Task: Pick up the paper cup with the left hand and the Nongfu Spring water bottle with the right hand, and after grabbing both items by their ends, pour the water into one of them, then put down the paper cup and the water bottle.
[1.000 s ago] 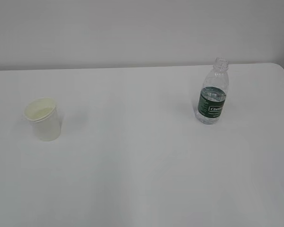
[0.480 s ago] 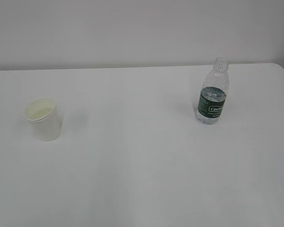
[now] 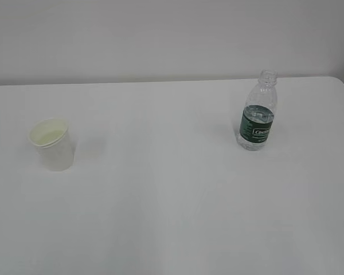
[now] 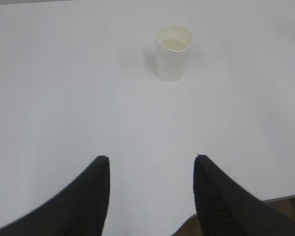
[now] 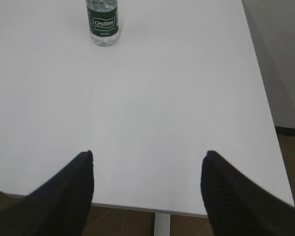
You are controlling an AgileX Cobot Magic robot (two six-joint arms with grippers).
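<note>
Paper cup (image 3: 51, 143) and bottle (image 3: 257, 112) stand well apart (cup's contents unclear).

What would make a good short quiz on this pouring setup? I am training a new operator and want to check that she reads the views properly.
1. True or false: the paper cup stands upright on the table.
2. Which is capless: A the cup, B the water bottle, C neither?
3. Fill in: the left gripper and the right gripper both hold ____.

Key
1. True; its open rim faces up.
2. B; the threaded neck is bare, and the bottle stands right of the cup in the exterior view.
3. Nothing; both are open, at the table's near edge, far from cup and bottle.
</note>
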